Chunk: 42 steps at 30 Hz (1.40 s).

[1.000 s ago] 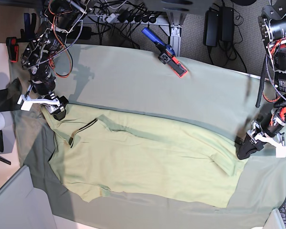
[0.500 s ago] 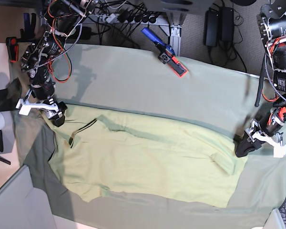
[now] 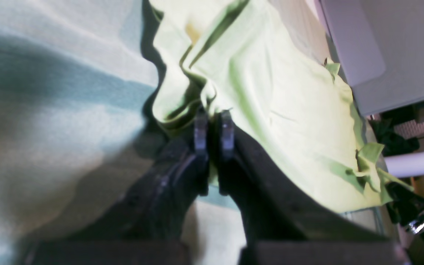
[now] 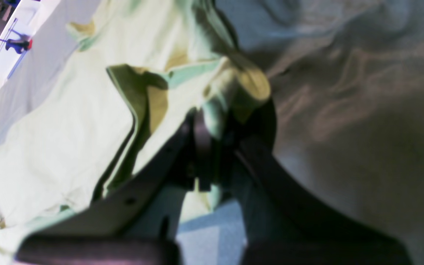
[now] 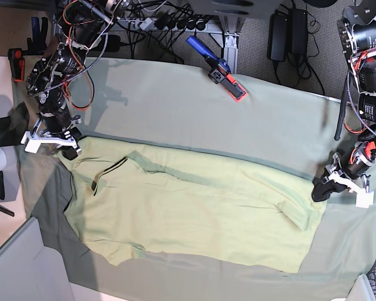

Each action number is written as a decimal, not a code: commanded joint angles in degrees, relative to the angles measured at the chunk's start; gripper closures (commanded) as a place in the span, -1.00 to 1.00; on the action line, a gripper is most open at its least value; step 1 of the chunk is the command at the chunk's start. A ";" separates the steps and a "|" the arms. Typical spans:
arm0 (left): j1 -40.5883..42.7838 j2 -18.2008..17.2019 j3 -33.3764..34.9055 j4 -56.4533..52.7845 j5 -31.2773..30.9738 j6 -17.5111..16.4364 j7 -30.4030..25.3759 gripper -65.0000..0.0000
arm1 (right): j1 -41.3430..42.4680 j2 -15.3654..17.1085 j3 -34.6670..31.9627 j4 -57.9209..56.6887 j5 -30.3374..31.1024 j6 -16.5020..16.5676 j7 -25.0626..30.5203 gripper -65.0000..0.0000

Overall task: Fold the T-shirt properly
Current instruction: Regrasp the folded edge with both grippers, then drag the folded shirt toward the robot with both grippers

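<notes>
T-shirt [image 5: 194, 213] fabric is pinched at both ends. The left gripper [image 3: 212, 125] is closed tight on a bunched fold of the shirt's edge, its dark fingers [image 3: 201, 129] nearly meeting, with pale yellow-green cloth puckered just above them. The right gripper [image 4: 212, 129] is likewise clamped on a raised lump of the shirt at the opposite end. From the base view, both arms reach steeply down from the outer sides, each wrist low over the grey-green table cloth [image 5: 175, 100]. The shirt lies spread flat across the cloth between them, wrinkled, one sleeve near the right gripper folded in. Bare cloth stretches wide behind the shirt, up to a blue and red tool [image 5: 219, 70] at the far edge. A narrower strip runs along the near edge.
</notes>
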 commanded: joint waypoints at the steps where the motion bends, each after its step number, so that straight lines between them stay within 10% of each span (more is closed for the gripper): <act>1: -0.42 -0.09 0.15 -0.11 -0.26 -1.18 2.14 1.00 | 0.79 0.81 0.11 0.94 0.90 1.75 0.39 1.00; 26: 9.68 -11.13 -0.72 0.35 -22.40 -2.94 11.74 1.00 | -5.35 3.19 7.45 3.61 11.43 5.38 -10.93 1.00; 42: 23.45 -11.58 -2.29 21.66 -19.08 -2.94 11.21 1.00 | -19.52 3.89 7.48 14.49 13.42 5.84 -10.88 1.00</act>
